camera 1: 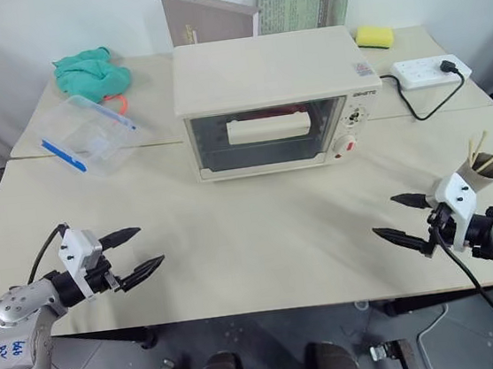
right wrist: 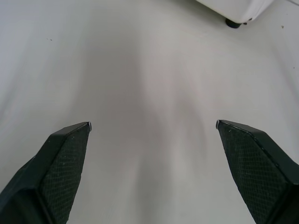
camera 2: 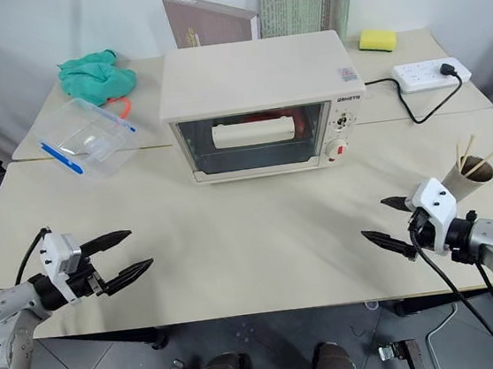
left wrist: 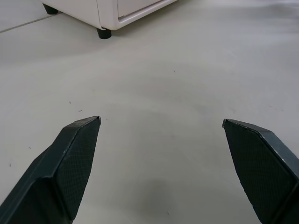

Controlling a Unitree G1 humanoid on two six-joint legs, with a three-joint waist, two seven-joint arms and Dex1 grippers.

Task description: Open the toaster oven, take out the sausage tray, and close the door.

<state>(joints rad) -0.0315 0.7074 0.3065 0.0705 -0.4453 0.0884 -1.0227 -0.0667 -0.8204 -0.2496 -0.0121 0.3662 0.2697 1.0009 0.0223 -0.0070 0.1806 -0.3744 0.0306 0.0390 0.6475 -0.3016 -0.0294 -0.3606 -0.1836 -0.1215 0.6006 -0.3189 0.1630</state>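
The door (camera 1: 269,134) of the toaster oven (camera 1: 269,70) is being faced shut, its bar handle (camera 1: 269,128) lying crosswise, midway ahead of left gripper (camera 1: 138,252) and right gripper (camera 1: 399,219), both spread wide, nothing held.

The toaster oven (camera 1: 277,101) stands on the table (camera 1: 253,237) with its door (camera 1: 268,135) shut, well ahead of both tools. The left tool (camera 1: 143,250) and right tool (camera 1: 396,218) hover apart, fingers spread. A paper cup (camera 1: 485,168) of sticks stands just beyond the right tool.

bare table (camera 1: 262,245) lies between both grippers and the toaster oven (camera 1: 273,101). near-right, a cup of sticks (camera 1: 487,166) stands beside the right gripper (camera 1: 402,217).
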